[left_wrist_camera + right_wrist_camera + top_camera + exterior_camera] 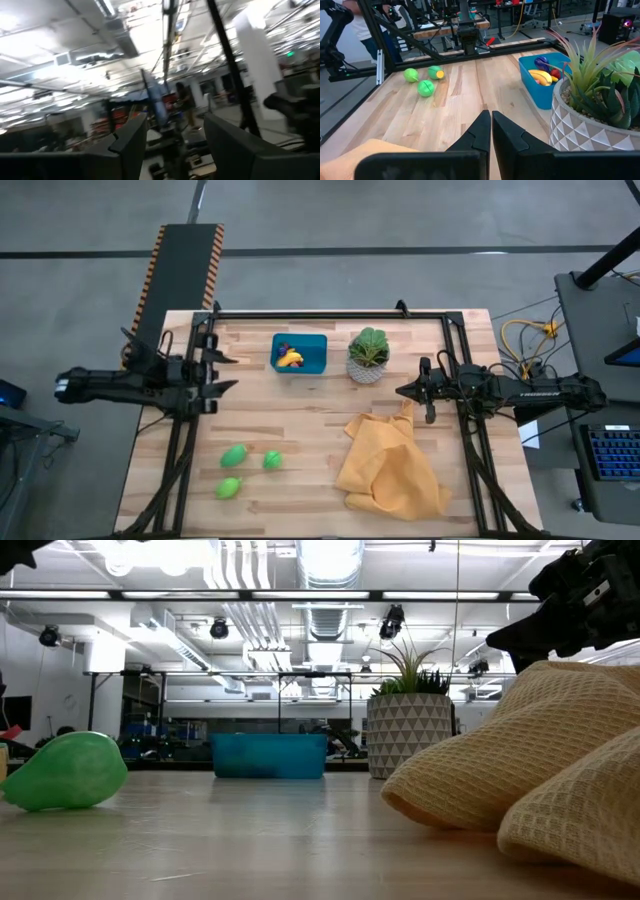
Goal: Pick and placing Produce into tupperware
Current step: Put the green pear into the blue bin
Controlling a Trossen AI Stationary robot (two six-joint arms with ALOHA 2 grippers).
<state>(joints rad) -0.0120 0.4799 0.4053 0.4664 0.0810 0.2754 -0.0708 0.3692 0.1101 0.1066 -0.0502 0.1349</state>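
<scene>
**Still three green pieces out, nearer the left arm**

Clearly the three round green toy produce pieces lie loose on the pale wooden table, on its near-left part, well apart from the teal-blue rectangular plastic tupperware, which already holds a yellow toy banana. From the left gripper, raised with fingers parted and empty, they lie nearer the table's front edge. The right gripper, pinched closed on nothing, waits farther off, beside the white patterned plant pot and above the crumpled yellow cloth.
</scene>
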